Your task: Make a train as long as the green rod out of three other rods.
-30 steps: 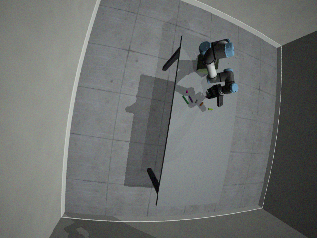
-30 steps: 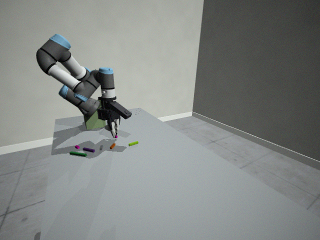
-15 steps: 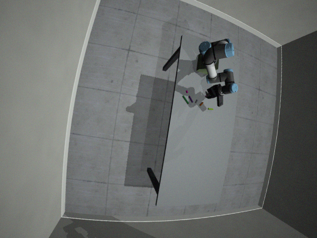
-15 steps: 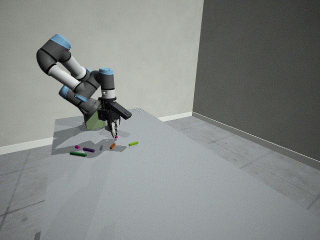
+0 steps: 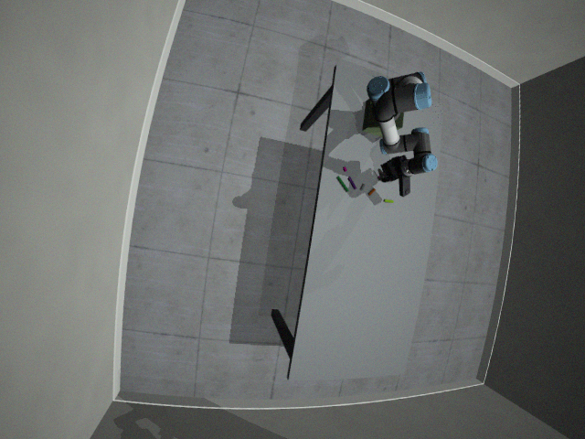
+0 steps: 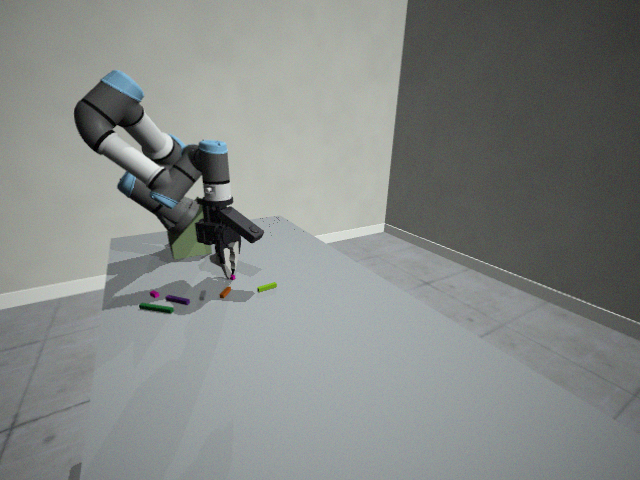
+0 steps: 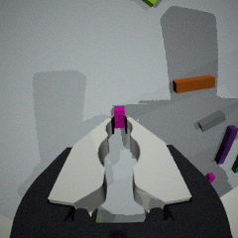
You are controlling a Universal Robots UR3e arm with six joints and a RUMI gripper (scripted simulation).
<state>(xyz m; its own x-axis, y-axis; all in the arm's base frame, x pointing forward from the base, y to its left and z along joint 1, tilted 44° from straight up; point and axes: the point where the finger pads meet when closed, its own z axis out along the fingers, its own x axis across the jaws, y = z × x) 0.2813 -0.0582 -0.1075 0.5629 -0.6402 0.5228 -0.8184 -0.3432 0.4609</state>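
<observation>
The claw [image 5: 379, 176] [image 6: 230, 273] [image 7: 119, 117] is closed on a magenta rod [image 5: 378, 177] [image 6: 233, 277] [image 7: 119, 114], gripped at its tips; whether it touches the tabletop [image 5: 358, 283] [image 6: 310, 361] [image 7: 59, 50] I cannot tell. Nearby lies the orange rod [image 5: 371, 191] [image 6: 225, 292] [image 7: 194, 83], the natural anchor: two magentas plus orange match green. Turn the held rod into line with orange, lower it flat just off one end, ease the ends together, then open gently and lift straight up. Fingers coming down askew could nudge orange or the grey rod [image 5: 362, 187] [image 6: 202, 295] [image 7: 211, 120] beside it. The lime rod [image 5: 388, 201] [image 6: 267, 287] [image 7: 150, 2] lies to orange's other side. Farther off are the purple rod [image 5: 352, 182] [image 6: 177, 299] [image 7: 227, 144], the second magenta rod [image 5: 345, 168] [image 6: 154, 293] [image 7: 210, 177], still needed, and the green rod [image 5: 342, 183] [image 6: 156, 307] [image 7: 236, 164].
</observation>
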